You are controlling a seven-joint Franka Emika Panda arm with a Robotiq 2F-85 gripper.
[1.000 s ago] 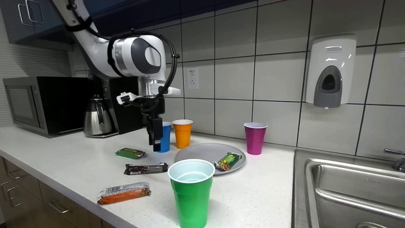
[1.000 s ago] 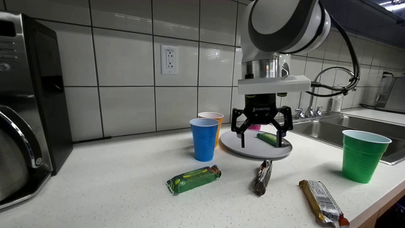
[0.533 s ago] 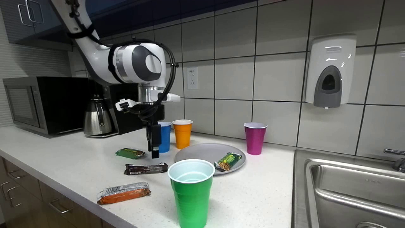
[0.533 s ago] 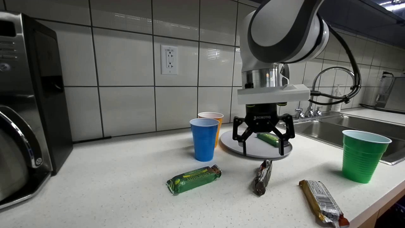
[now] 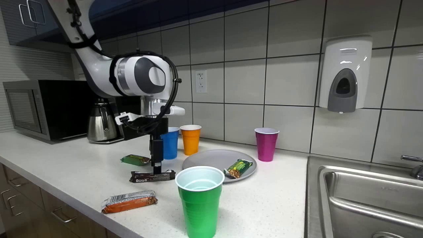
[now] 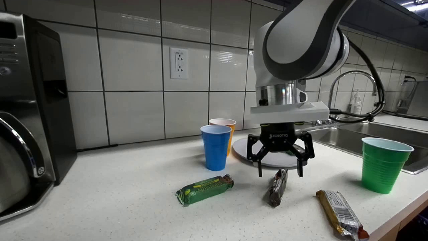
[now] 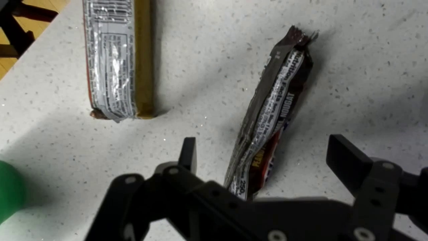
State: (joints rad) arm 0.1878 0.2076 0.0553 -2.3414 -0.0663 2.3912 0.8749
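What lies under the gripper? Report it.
A dark-wrapped bar lies on the counter below the open gripper. In the wrist view, the gripper covers one end of it; the counter beneath the bar is hidden.

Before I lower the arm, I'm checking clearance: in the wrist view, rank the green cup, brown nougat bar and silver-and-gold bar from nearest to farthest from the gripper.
1. Brown nougat bar: seen between the jaws of the open gripper.
2. Silver-and-gold bar: upper left of the view.
3. Green cup: left edge, partly cut off.
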